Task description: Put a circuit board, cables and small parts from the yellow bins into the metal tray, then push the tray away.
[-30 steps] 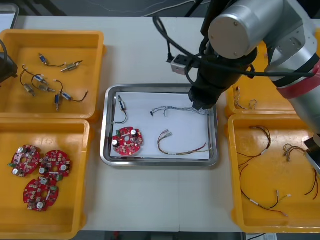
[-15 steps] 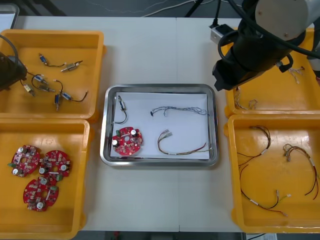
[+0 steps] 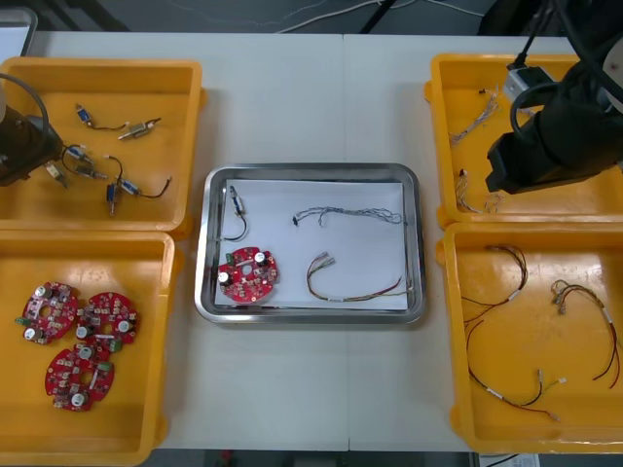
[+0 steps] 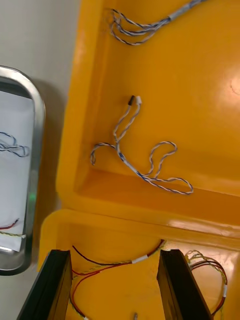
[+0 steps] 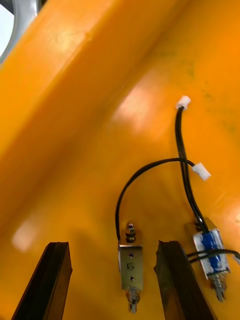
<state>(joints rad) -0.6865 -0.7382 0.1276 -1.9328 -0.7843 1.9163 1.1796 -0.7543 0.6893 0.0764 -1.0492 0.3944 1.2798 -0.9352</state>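
The metal tray [image 3: 414,195] holds a round red circuit board [image 3: 247,274], a small metal part on a black cable [image 3: 235,208], a twisted blue and white cable [image 3: 347,214] and a red and yellow cable [image 3: 352,288]. My right gripper [image 3: 500,177] hangs open over the far right yellow bin [image 3: 545,199]. In the right wrist view the right gripper [image 4: 115,287] is empty, with a blue and white cable [image 4: 137,157] beyond its fingers. My left gripper [image 3: 27,154] is low in the far left bin [image 3: 180,107]. It [image 5: 112,285] stands open around a small metal part [image 5: 131,267].
Several small metal parts [image 3: 115,185] on black cables lie in the far left bin, and three circuit boards [image 3: 80,339] in the near left bin. Red and yellow cables [image 3: 506,292] lie in the near right bin. A second metal part [image 5: 212,252] sits beside the left fingers.
My right arm has swung from above the tray out to the far right bin, leaving the blue and white cable in the tray. The left gripper has edged a little further into its bin.
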